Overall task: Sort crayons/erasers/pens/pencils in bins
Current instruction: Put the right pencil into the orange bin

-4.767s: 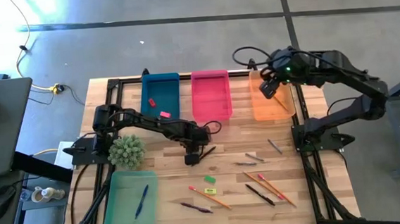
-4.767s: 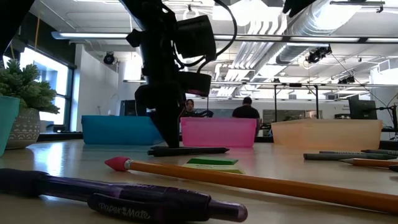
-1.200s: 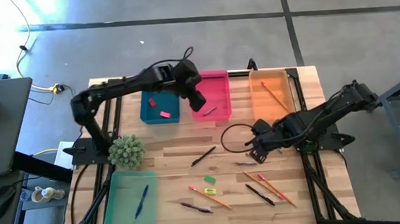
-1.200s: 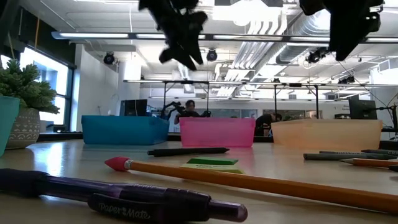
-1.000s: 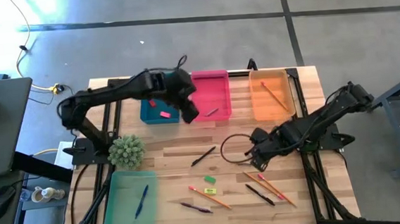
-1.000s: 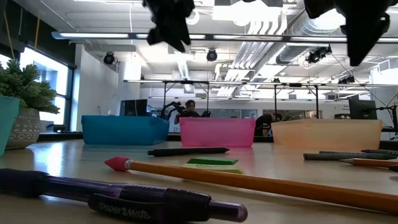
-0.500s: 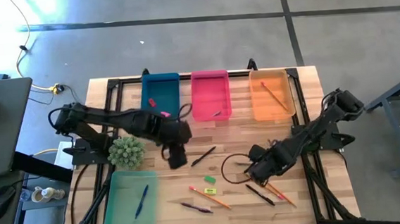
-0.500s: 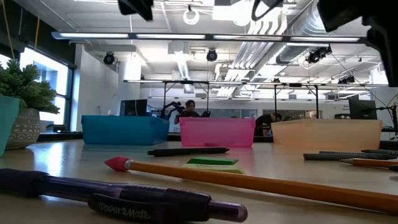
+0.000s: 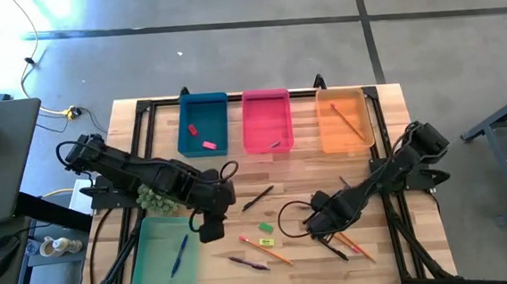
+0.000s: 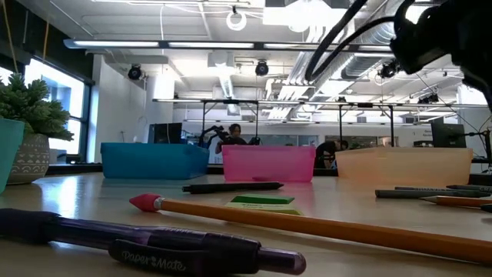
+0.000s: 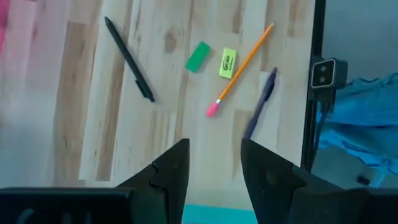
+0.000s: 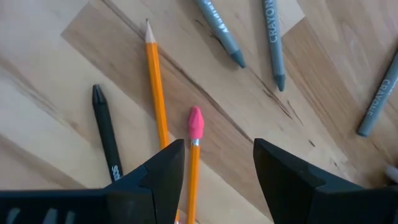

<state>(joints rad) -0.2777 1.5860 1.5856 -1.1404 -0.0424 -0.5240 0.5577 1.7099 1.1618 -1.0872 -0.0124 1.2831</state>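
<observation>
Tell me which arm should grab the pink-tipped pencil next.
Right. Its open pincer hangs directly over the pink-tipped pencil; the left pincer sits by the mint bin, farther off.

Left claw [image 9: 210,231]: moved from above the pink bin [image 9: 265,120] back across the counter [image 9: 282,171], now near the front, beside the mint bin [image 9: 159,259]; fingers apart.
Right claw [image 9: 317,224]: moved from the orange bin [image 9: 343,122] down to the loose pencils [image 12: 157,81] and crayons [image 12: 217,28]; fingers apart.
Pink bin: one dark stick [image 9: 274,144] added, apparently a crayon.
Orange bin: no change.
</observation>
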